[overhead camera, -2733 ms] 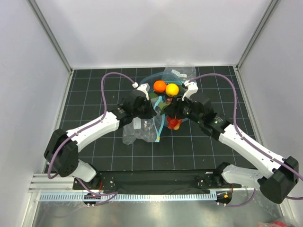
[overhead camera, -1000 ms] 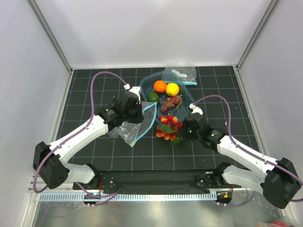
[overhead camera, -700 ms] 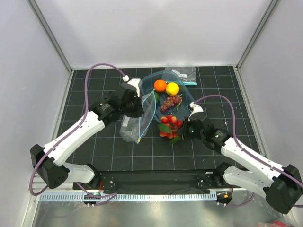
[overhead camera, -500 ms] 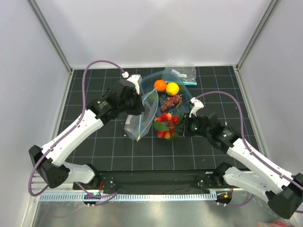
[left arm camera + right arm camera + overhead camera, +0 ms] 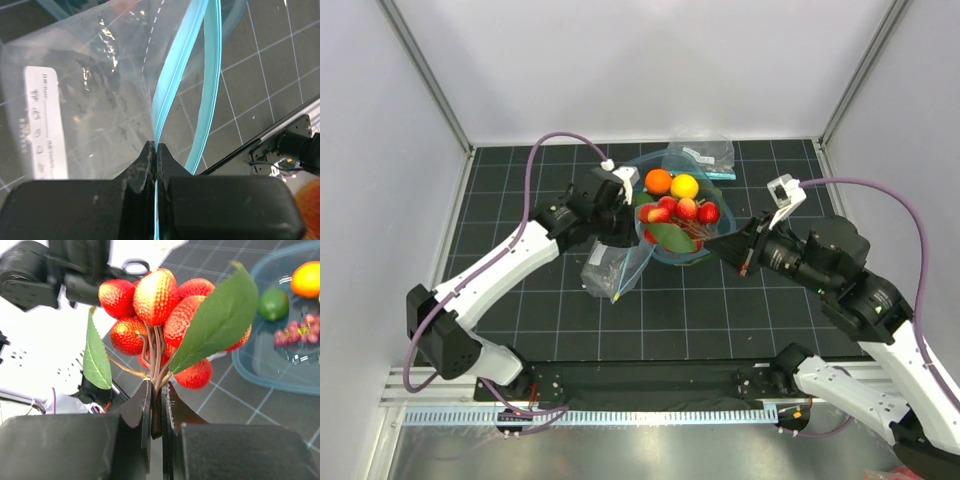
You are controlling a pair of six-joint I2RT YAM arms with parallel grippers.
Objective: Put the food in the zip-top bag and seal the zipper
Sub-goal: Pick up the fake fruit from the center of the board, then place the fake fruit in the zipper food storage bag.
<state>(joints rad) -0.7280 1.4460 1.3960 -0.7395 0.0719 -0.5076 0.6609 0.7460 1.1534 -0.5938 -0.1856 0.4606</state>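
Right claw (image 5: 156,390) clamped tight on the brown stems of a cluster of red toy lychees with green leaves (image 5: 160,305), raised just ahead of its fingertips. Beyond the fruit, the left claw (image 5: 154,150) pinches one teal-blue zipper strip (image 5: 175,85) of the large clear plastic zip-top bag (image 5: 100,90), which hangs beneath it with its mouth partly parted. The step looks best done by centring the cluster over that gap before lowering and letting go. Farthest off, a teal translucent tub (image 5: 260,369) holds a green lime (image 5: 273,304).

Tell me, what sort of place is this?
Likely a robotics test cell, not a kitchen: plain white walls box in a black gridded table, where two bolted-down robot arms handle toy lychees and a zip-top bag.
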